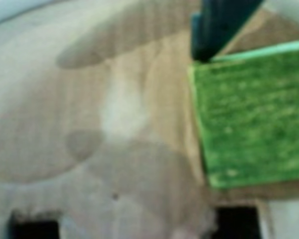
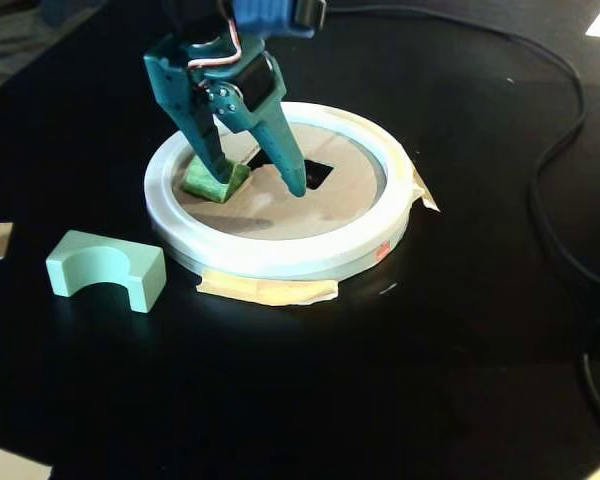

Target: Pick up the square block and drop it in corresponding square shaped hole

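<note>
In the fixed view the square block [image 2: 216, 181], a small green cube, lies on the tan cardboard disc [image 2: 310, 210] near its left rim. My teal gripper [image 2: 258, 183] stands open over the disc. One finger [image 2: 208, 150] touches the block's top and the other finger [image 2: 288, 160] comes down beside the square shaped hole [image 2: 318, 172]. The block is not between the fingers. The wrist view shows the block [image 1: 251, 114] large at the right, with one teal finger [image 1: 217, 27] at its top corner. Two dark cutouts [image 1: 236, 221] show at that view's bottom edge.
A white round rim [image 2: 280, 255] rings the disc, taped to the black table with tan tape [image 2: 268, 290]. A pale mint arch block [image 2: 107, 270] lies left of the rim. A larger cutout [image 2: 257, 157] sits partly behind the fingers. Black cables [image 2: 560, 160] run along the right.
</note>
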Controlling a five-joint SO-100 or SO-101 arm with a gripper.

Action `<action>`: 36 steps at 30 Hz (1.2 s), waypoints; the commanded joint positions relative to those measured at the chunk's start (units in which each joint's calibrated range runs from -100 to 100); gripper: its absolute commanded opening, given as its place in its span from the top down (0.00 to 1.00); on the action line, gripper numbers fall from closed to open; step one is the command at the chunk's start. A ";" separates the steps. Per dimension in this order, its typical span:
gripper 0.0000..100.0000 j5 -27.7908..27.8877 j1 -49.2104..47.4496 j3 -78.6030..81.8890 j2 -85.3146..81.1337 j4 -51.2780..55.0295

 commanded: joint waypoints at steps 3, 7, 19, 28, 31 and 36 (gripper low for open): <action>0.29 -0.54 -0.01 2.00 -0.72 -1.79; 0.29 -0.54 4.98 8.47 -1.43 -2.69; 0.29 0.15 7.10 9.56 -6.90 -1.89; 0.29 2.00 11.60 9.92 -17.46 2.13; 0.29 3.32 14.09 9.92 -24.00 12.96; 0.29 7.52 25.45 17.76 -40.93 16.68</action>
